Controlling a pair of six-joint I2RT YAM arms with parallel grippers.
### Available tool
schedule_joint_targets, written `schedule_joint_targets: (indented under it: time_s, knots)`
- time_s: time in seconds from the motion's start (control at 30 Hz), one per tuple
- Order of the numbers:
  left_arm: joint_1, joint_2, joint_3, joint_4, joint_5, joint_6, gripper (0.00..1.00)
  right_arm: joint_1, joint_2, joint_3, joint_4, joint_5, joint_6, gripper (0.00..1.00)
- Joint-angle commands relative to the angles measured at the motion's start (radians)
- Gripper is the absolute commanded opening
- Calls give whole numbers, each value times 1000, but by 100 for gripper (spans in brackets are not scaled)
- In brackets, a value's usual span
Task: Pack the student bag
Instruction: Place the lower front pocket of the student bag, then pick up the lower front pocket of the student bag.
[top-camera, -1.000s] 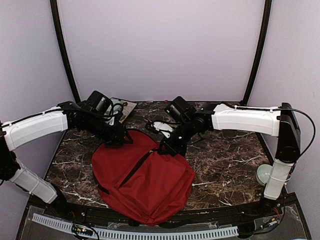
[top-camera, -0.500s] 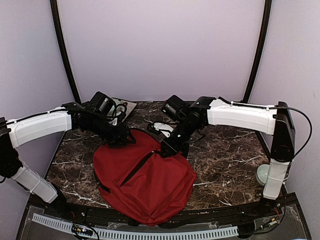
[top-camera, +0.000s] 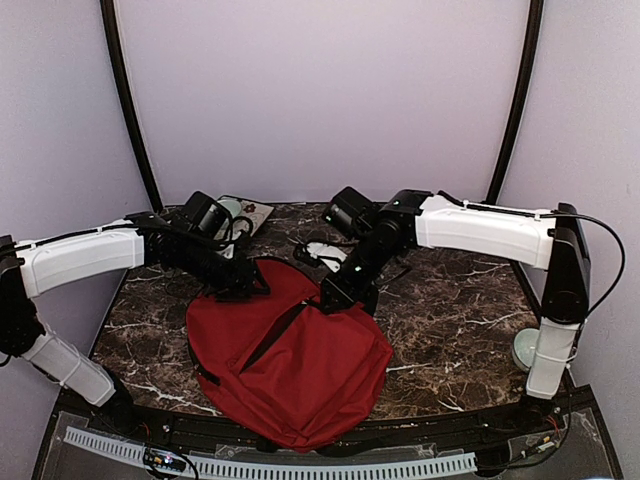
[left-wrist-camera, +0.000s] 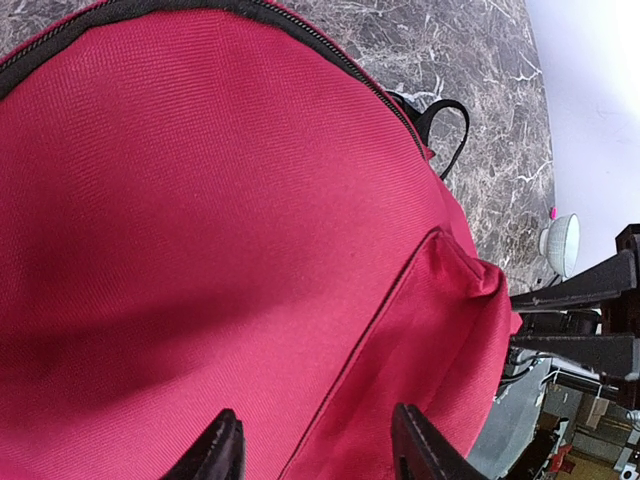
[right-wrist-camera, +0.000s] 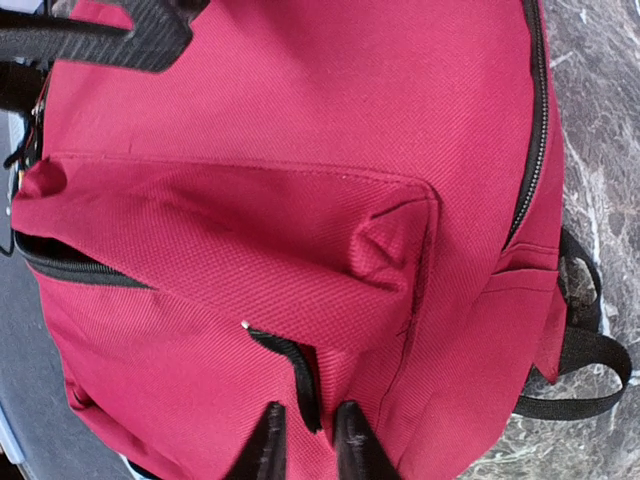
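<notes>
The student bag, dark red with black zippers, lies flat on the marble table, its front pocket facing up. My left gripper hovers at the bag's upper left edge; in the left wrist view it stands open over the red fabric with nothing between its fingers. My right gripper is at the bag's top right. In the right wrist view its jaws stand a narrow gap apart over the bag, the end of a black zipper pull lying between the tips.
A flat tray or book with small items lies at the back left behind the left arm. A white part of the right arm's wrist sits just above the bag. A pale green round thing stands by the right arm's base.
The right gripper's jaws have parted slightly around the zipper pull and that arm has shifted a little left. The left arm has crept right, toward the bag's top edge.
</notes>
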Motion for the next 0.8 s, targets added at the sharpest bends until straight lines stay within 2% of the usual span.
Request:
schedule_joint_targets:
  time_s: [0.0,0.13,0.33,0.63,0.77]
  knots:
    - [3,-39,-10,10,2,-5,53,18,-13,53,-16,33,22,26]
    - [3,-37,-9,9,1,-3,53,18,-75,51,-2,137,40,35]
    - [3,-32,-10,4,7,6,53,19,-268,-196,260,38,9,37]
    - [4,-30,1,-17,13,26,53,54,-204,-217,304,-2,-19,35]
    - [3,-35,2,-28,14,26,53,65,-154,-204,311,43,-7,35]
